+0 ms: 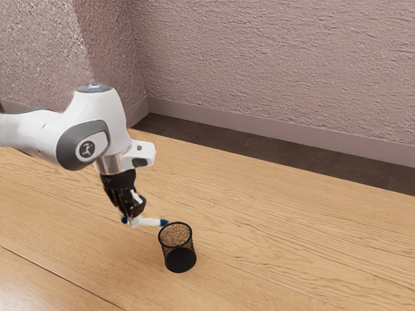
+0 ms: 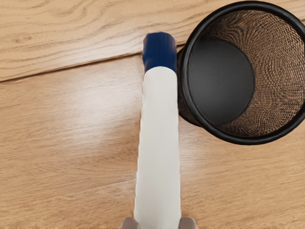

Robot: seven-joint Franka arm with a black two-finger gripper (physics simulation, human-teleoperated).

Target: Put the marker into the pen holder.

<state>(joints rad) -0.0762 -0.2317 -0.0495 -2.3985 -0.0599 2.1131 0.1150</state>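
My gripper (image 1: 134, 221) is shut on the white marker (image 1: 148, 221), which lies nearly level between the fingers, its dark blue end toward the pen holder. The black mesh pen holder (image 1: 177, 247) stands upright on the table. In the wrist view the marker (image 2: 159, 138) extends from between the two fingertips of my gripper (image 2: 158, 224), and its blue end is beside the rim of the pen holder (image 2: 191, 102), outside the opening. The holder's dark bottom is visible through its mouth.
The wooden table (image 1: 272, 240) spreads around the holder, with seams between its boards. Behind the table's far edge are a dark floor strip (image 1: 259, 148) and a textured wall (image 1: 279, 65).
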